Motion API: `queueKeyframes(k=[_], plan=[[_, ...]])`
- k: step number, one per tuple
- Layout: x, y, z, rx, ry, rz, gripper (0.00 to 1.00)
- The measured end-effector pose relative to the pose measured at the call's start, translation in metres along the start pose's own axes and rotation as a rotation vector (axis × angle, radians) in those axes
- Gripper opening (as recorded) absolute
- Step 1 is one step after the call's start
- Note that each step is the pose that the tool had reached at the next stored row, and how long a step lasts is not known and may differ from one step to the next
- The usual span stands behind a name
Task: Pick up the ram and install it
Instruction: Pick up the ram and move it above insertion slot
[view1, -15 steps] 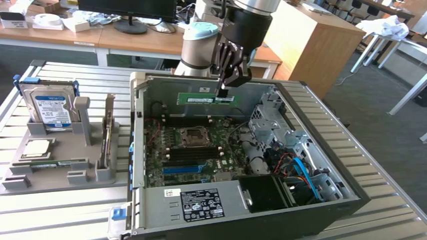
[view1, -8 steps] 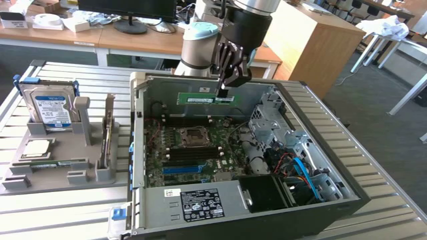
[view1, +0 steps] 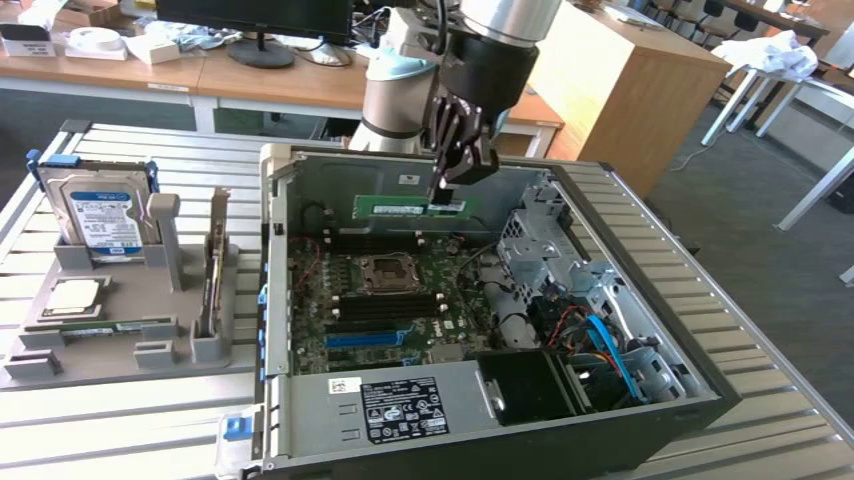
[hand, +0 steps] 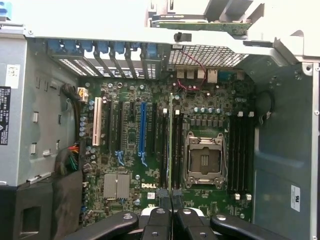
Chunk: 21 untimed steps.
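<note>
Fingers (view1: 451, 160) clamp one end of the ram (view1: 400, 208), holding it edge-down over the open computer case (view1: 278, 200), seemingly to match its slots.

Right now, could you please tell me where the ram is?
The ram is held in the shut gripper inside the open computer case, above the motherboard beside the processor socket, near the case's far wall in the exterior view.

I've got the long, thin green circuit-board ram stick (view1: 400, 207), white label showing, held level on its long edge above the green motherboard (view1: 454, 265).
</note>
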<state>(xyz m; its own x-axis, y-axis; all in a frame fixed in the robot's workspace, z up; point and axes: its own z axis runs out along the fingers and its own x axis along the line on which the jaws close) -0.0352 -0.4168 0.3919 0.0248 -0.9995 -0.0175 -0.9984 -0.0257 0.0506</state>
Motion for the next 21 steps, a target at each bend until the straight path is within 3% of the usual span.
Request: queueKeyframes(k=[21], plan=[[0.001,-0.0016,0.0317,0.0000,0.0001,0.000,0.12]])
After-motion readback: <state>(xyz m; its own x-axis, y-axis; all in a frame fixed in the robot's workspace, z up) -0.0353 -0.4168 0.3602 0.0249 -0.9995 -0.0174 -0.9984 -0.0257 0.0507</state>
